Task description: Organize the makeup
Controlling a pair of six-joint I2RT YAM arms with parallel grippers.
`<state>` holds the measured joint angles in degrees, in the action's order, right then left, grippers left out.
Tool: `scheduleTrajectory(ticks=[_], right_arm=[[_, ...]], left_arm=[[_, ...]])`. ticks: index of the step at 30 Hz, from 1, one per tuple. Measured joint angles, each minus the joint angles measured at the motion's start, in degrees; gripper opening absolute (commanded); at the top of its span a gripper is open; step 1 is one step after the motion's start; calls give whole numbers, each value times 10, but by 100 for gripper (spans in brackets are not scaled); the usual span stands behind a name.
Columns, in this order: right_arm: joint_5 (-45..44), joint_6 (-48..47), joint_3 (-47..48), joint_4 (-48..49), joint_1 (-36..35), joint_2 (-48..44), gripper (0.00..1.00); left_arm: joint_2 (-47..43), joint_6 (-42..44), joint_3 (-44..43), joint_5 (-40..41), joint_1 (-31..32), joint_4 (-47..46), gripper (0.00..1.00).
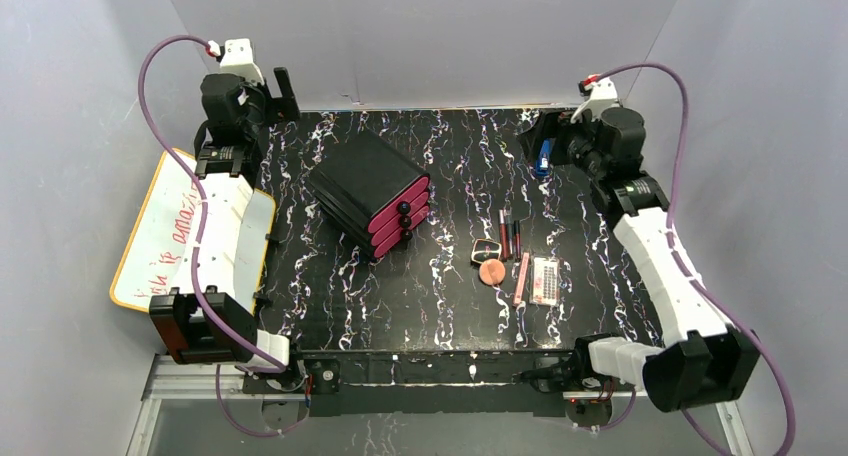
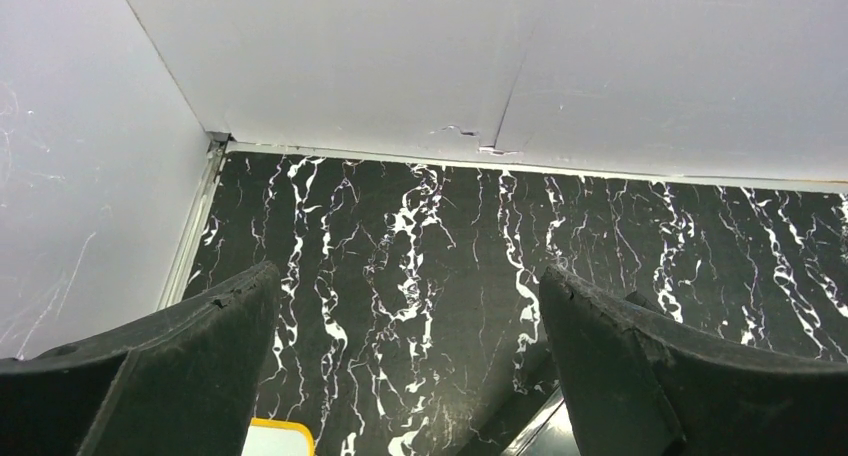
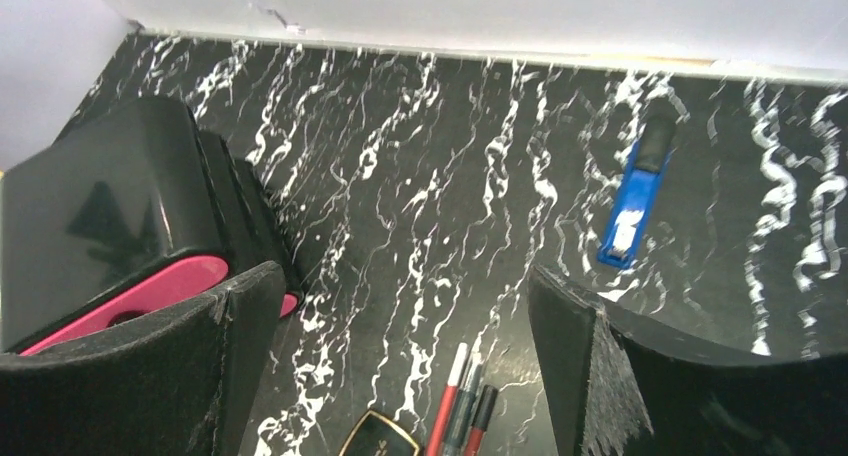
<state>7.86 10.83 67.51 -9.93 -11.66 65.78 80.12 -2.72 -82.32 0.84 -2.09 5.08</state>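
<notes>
Black marbled table [image 1: 440, 276] — grey walls [image 1: 420, 36], makeup [image 1: 521, 274] clustered

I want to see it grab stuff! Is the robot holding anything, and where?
Nothing is held. The left hand and right hand are both open and empty; the makeup lies on the table.

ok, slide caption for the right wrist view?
Open right gripper over marbled table: black pink-drawered box left, blue rectangular object right, red sticks centre.
</notes>
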Motion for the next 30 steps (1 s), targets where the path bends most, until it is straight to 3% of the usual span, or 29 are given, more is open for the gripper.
scheduleTrajectory(ticks=[5, 8, 15, 22, 26, 30], right_arm=[[-5, 17, -7, -7, -28, 51, 99], [-45, 19, -9, -27, -91, 58, 98], [-124, 49, -98, -85, -262, 20, 98], [-161, 97, -160, -150, -324, -24, 98], [-189, 104, -151, -145, -395, -10, 97], [-207, 102, -121, -113, -463, 59, 89]], left_arm=[[5, 19, -3, 0, 0, 14, 98], [35, 29, -23, 0, 0, 25, 98], [237, 37, -182, -44, 0, 75, 98], [423, 21, -294, -41, 2, 119, 97], [462, 16, -303, -36, 8, 141, 97], [463, 16, -303, -34, 27, 146, 97]])
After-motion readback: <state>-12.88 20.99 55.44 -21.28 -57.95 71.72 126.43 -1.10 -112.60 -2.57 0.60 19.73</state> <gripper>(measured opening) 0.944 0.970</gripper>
